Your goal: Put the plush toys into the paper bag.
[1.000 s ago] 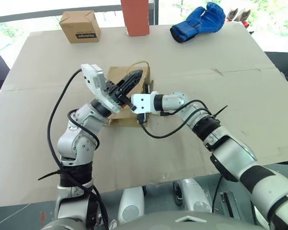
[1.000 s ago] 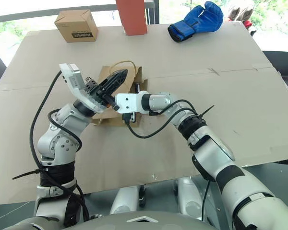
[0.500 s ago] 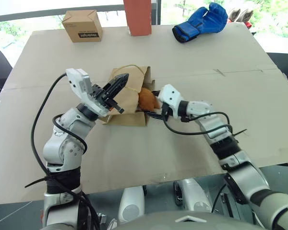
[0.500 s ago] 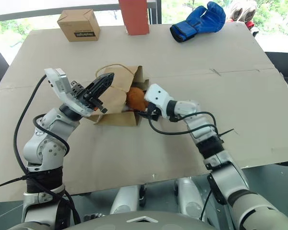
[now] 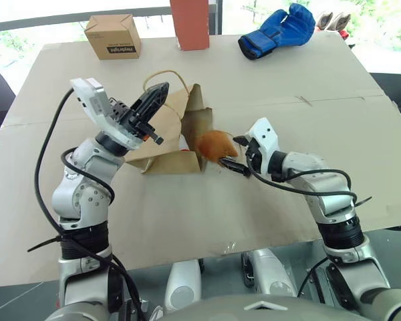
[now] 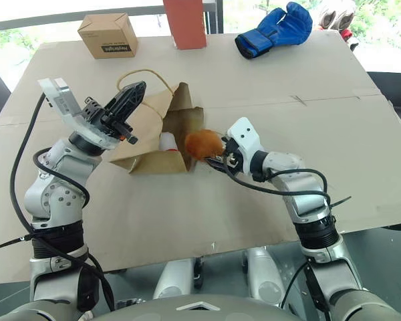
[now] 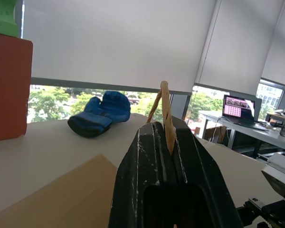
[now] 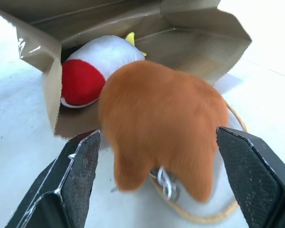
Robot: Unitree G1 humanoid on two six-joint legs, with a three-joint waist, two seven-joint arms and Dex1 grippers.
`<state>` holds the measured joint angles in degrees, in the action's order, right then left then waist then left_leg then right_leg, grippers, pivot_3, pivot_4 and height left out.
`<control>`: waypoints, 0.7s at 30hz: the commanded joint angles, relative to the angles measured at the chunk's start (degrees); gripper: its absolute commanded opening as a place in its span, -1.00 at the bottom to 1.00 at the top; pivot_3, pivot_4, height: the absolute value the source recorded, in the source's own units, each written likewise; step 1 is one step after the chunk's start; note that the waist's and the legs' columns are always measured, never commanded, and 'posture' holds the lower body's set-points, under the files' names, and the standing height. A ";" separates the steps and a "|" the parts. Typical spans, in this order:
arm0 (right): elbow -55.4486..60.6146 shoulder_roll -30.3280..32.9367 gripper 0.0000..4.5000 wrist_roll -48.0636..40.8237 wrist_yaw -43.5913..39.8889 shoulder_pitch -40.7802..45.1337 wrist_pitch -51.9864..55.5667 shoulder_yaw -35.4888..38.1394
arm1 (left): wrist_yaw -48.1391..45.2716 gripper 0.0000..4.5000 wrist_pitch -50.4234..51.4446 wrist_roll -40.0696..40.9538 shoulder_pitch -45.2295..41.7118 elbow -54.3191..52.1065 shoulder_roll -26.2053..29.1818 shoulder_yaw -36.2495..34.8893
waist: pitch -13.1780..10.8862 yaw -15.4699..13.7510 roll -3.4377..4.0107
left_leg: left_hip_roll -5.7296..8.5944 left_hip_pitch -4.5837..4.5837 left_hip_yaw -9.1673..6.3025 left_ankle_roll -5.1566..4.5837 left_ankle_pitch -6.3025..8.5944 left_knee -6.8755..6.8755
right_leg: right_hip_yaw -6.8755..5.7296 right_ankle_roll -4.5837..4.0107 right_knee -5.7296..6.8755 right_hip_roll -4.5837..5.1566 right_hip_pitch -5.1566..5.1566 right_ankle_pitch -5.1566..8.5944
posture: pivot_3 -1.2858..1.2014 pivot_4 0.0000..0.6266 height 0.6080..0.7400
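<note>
so the orange-brown toy (image 5: 216,144) sits centre frame at the mouth of the paper bag (image 5: 168,134), between the wide-open right jaws (image 8: 156,190); the white toy (image 8: 97,66) is inside. left jaws (image 7: 164,147), clamped on 1 handle (image 7: 165,114), should hold the mouth up while the right nudges the toy in.

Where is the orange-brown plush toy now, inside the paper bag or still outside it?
Outside. The orange-brown plush toy sits at the paper bag's mouth, between the open right pincer's fingers.
</note>
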<state>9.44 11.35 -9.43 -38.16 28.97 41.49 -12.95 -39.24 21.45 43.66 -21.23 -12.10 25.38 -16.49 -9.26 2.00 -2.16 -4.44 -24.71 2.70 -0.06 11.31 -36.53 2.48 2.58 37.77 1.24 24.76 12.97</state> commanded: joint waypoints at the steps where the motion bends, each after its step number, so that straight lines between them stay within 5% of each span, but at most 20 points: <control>1: -5.80 -1.69 0.56 0.88 0.62 3.32 -3.99 -1.91 | -0.52 -1.00 -0.11 0.91 -1.11 -1.42 0.46 -0.22 | 0.00 0.03 0.00 | 0.00 0.00 0.00 0.00 0.00 0.00 | 0.00 0.00 0.00 0.00 0.00 0.00 | 0.03 -0.52 1.00; 6: -16.46 -3.52 -0.27 4.05 0.44 8.24 -11.81 -4.84 | -0.17 -1.00 0.35 1.07 -0.91 -3.08 0.30 0.43 | 0.00 0.05 0.00 | 0.00 -0.04 -0.01 0.00 0.00 0.00 | -0.01 0.00 -0.04 0.00 0.00 0.00 | 0.03 -0.52 1.00; 9: -20.00 -4.49 -0.93 4.53 -0.31 10.88 -16.60 -5.19 | -0.01 -1.00 0.76 1.48 -0.66 -3.86 0.41 0.32 | 0.00 0.17 0.00 | 0.00 -0.03 0.00 0.00 0.00 0.00 | 0.00 0.01 -0.04 0.00 0.00 -0.01 | 0.03 -0.52 1.00; 21: -37.72 -13.76 -0.97 4.30 -11.01 21.55 -33.90 -7.92 | -2.23 -1.00 2.37 3.28 -1.07 -4.79 1.14 1.27 | -0.01 0.34 0.01 | -0.08 -0.02 -0.07 0.00 0.00 0.02 | -0.03 0.01 -0.01 -0.10 0.00 -0.01 | 0.03 -0.52 1.00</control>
<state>-27.15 -1.84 -4.85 -48.36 49.14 10.40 -21.09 -40.98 24.31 46.24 -21.49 -14.58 25.89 -15.07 -9.27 2.34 -2.15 -4.52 -24.73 2.64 -0.06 11.31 -36.51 2.44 2.59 37.76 1.14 24.76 12.96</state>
